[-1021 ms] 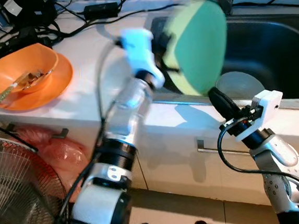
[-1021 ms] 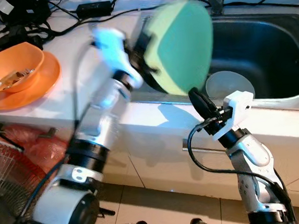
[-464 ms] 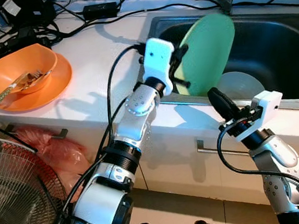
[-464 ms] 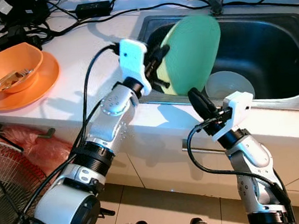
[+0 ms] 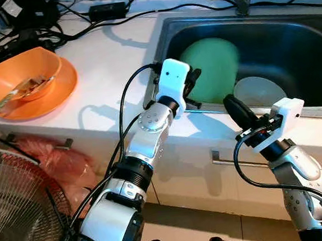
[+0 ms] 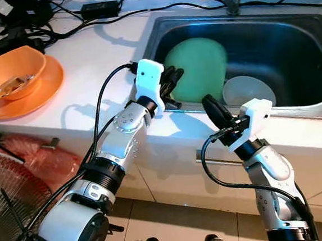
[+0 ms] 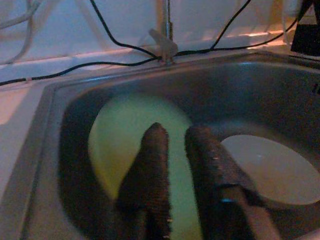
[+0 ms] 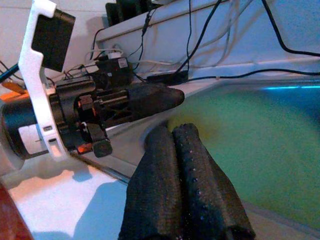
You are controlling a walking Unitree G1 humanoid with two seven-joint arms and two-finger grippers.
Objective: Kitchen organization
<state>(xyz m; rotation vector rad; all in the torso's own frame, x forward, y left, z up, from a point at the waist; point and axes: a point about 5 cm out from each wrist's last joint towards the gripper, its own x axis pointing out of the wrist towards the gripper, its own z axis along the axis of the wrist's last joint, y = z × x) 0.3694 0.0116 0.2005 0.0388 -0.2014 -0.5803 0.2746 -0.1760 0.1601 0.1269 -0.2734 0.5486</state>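
White countertop (image 5: 110,57) runs along the wall in front of me, with a dark steel sink (image 5: 290,47) let into it. At the sink's near left rim, my left gripper (image 5: 192,87) has its two black fingers (image 7: 152,165) slightly parted with nothing between them, their tips just over the edge and pointing into the basin. Just beyond them the green plate (image 5: 210,68) lies in the sink, clear of its left wall, free of my grip. Beside the plate, to its right, sits a pale translucent bowl (image 5: 259,91) on the sink floor. My right gripper (image 5: 238,109) hovers at the counter's front edge, its fingers pressed together and empty. Well apart on the counter's left stands an orange bowl (image 5: 21,70) on an orange plate (image 5: 52,96), with black cables (image 5: 56,17) behind.
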